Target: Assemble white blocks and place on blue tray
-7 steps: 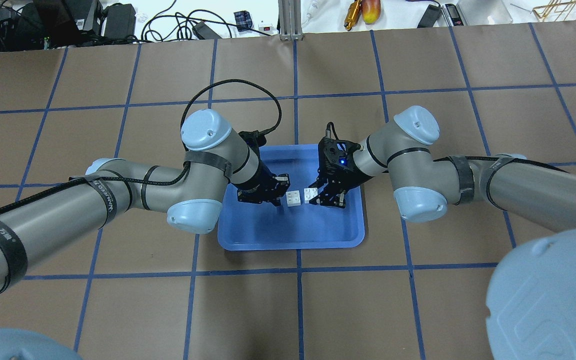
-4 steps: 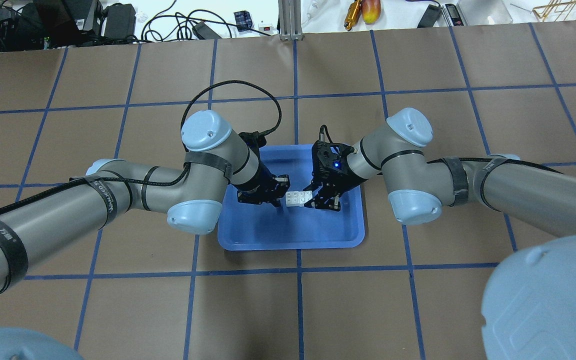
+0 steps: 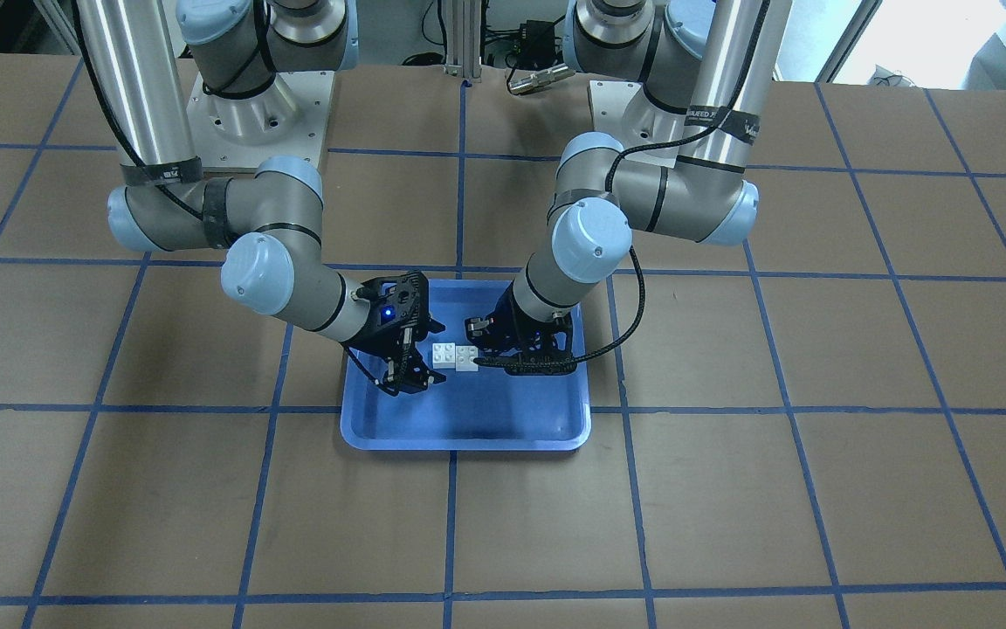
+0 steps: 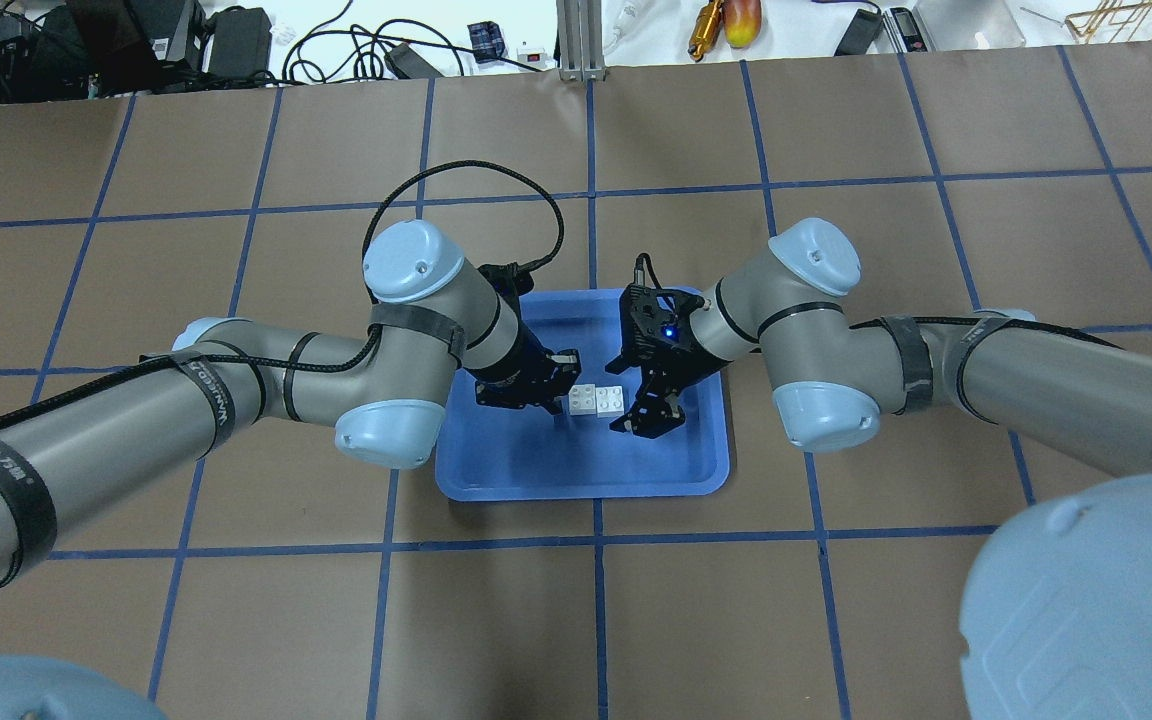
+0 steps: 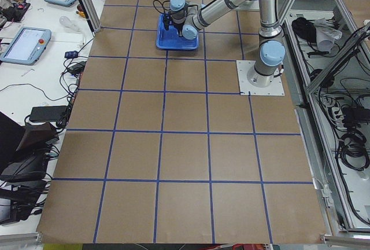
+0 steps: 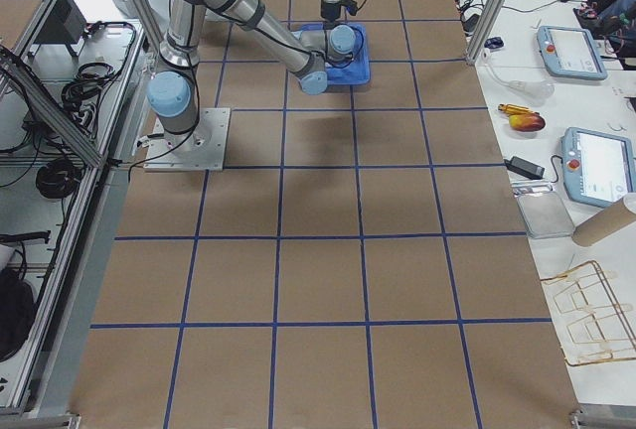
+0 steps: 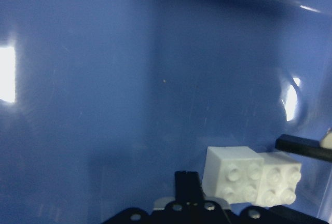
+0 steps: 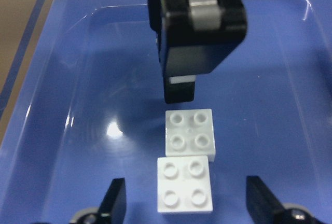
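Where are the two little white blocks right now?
In the overhead view the white blocks are side by side near the middle of the blue tray, between the left claw and the right claw.

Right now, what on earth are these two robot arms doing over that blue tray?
The robot is fitting toy bricks together. The two white blocks sit side by side, touching, studs up, in the blue tray, not stacked. The right gripper has its jaws spread wide on either side of one block without gripping it. The left gripper is close against the other block; I cannot tell whether it grips it.
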